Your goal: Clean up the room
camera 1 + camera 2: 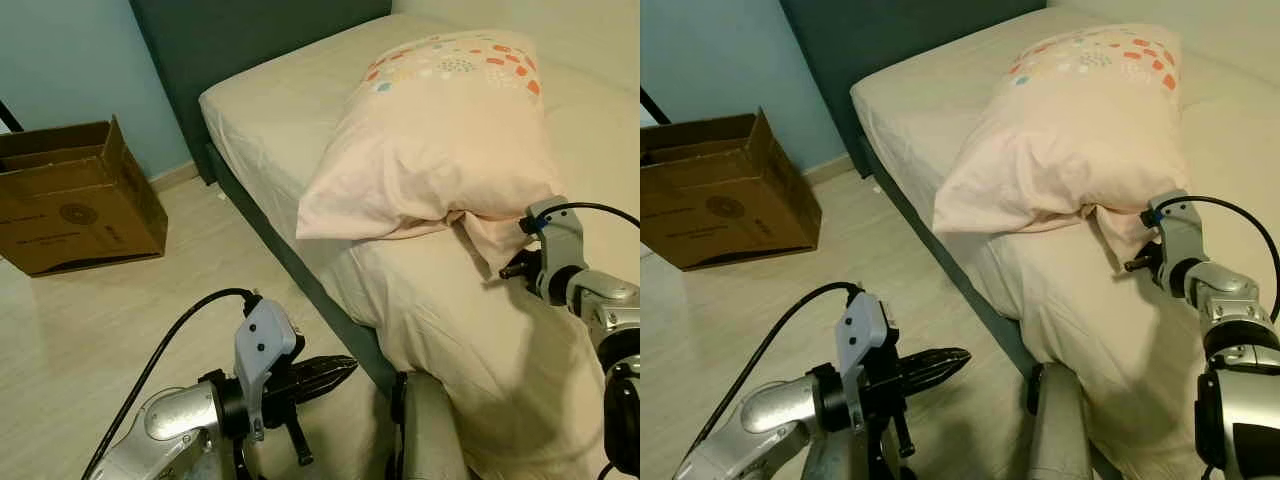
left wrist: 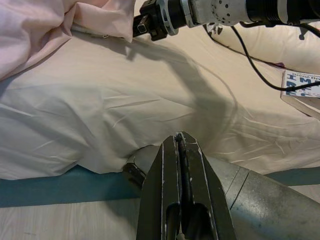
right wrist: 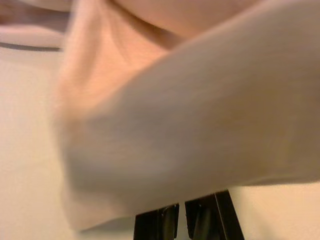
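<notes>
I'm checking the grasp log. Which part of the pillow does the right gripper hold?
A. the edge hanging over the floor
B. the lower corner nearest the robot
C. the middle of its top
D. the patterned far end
B: the right gripper sits at the pillow's near lower corner, with pink fabric bunched over its fingers in the right wrist view, on the bed.

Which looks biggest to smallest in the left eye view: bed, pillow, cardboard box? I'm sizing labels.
1. bed: largest, running past the frame edge.
2. pillow, lying on the bed, its corner at the right gripper.
3. cardboard box: smallest as seen, though farther away, so true size is unsure.
</notes>
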Robot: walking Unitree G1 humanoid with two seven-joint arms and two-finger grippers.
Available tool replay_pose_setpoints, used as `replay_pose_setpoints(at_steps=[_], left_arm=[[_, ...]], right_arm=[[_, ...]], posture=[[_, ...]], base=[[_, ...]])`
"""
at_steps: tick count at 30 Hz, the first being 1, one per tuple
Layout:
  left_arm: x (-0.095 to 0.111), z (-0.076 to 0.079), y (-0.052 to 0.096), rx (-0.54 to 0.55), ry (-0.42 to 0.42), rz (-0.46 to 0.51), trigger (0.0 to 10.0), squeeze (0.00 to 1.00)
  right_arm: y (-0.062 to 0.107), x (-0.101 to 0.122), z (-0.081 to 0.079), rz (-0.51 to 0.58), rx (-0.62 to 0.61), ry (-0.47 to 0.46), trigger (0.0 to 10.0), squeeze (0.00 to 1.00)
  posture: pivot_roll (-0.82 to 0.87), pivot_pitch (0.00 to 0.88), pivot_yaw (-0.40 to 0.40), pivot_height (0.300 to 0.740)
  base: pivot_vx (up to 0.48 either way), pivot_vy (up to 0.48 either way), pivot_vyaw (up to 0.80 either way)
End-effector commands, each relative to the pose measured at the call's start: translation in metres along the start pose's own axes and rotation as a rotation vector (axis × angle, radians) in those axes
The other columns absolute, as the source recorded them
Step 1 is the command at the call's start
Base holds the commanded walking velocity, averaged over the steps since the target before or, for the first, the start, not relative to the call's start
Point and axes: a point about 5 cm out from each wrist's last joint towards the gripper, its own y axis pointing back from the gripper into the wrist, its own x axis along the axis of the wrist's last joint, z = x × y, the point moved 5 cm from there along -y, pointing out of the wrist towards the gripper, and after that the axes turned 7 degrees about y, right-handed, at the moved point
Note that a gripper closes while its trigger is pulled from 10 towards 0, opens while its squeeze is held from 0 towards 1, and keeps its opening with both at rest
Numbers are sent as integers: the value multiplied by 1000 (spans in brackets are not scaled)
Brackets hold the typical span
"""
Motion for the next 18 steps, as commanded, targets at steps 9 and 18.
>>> replay_pose_setpoints(at_steps=[9, 18], left_arm=[[-5, 1, 2, -1, -3, -26, 10000, 0], [-7, 7, 0, -17, 15, -21, 10000, 0]], right_arm=[[19, -15, -21, -123, 367, 147, 0, 0], [66, 24, 16, -134, 523, 238, 0, 0]], posture=[[80, 289, 39, 528], [61, 291, 43, 528]], base=[[0, 0, 0], [0, 0, 0]])
